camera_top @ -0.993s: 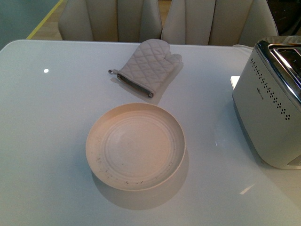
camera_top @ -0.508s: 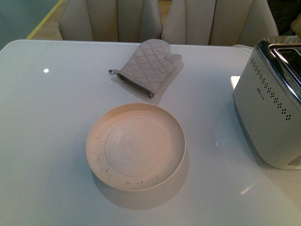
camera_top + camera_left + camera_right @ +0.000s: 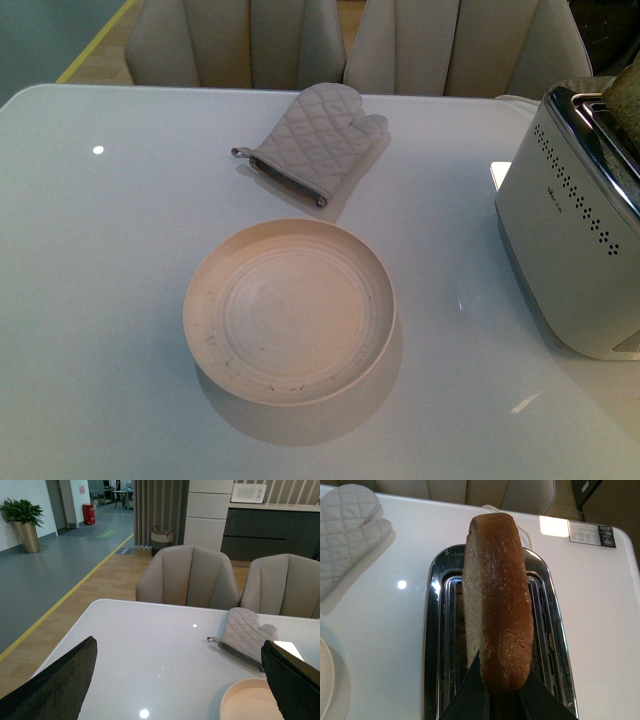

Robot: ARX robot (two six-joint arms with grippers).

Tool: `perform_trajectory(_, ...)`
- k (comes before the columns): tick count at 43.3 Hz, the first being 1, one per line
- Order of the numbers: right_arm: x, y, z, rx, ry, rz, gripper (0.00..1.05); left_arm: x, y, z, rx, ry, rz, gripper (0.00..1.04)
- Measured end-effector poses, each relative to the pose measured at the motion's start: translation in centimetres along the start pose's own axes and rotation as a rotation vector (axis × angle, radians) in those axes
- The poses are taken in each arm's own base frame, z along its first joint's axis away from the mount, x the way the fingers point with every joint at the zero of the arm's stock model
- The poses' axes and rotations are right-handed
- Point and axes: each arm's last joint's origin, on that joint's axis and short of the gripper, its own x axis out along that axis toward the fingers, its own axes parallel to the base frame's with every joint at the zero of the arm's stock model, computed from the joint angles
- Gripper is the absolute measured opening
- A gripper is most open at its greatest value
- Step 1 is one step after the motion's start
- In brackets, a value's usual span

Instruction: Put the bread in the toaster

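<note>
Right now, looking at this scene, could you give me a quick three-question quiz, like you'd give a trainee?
1. True or false: the plate has nothing on it.
2. Where is the bread?
A. Lying on the plate
B. Gripped by the right arm's jaws over the toaster
C. On the floor
3. In the front view, what quilted thing lies just beyond the plate?

Key: 1. True. 2. B. 3. The oven mitt.
</note>
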Motion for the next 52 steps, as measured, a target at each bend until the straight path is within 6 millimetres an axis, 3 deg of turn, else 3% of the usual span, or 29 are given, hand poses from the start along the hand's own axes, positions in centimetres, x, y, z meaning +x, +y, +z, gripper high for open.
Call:
perform_trajectory(20,0.5,0.2,-1.9,0.01,0.11,-0.01,0.05,0.0,0.0,0.0,0.0,0.0,0.0,0.98)
perform_trajectory(27,1.2,0.0,-3.9,0.019,0.157,-0.019,0.37,0.0,0.0,0.0,0.0,0.0,0.0,0.98)
perform_trajectory(32,0.9,-0.6,-3.8,0.051,0.13,-0.035,0.58,0.0,0.0,0.0,0.0,0.0,0.0,0.98)
perform_trajectory(42,-4.8,-1.8,-1.1,0.123,-0.134,-0.06,0.96,0.0,0.0,0.0,0.0,0.0,0.0,0.98)
perform_trajectory(47,-8.5,-1.4,-1.3,0.145,-0.466,0.03,0.81,0.0,0.0,0.0,0.0,0.0,0.0,0.98)
perform_trajectory(52,-10.8,-1.0,-2.8,0.14,-0.591,0.061,0.65,0.0,0.0,0.0,0.0,0.0,0.0,0.98)
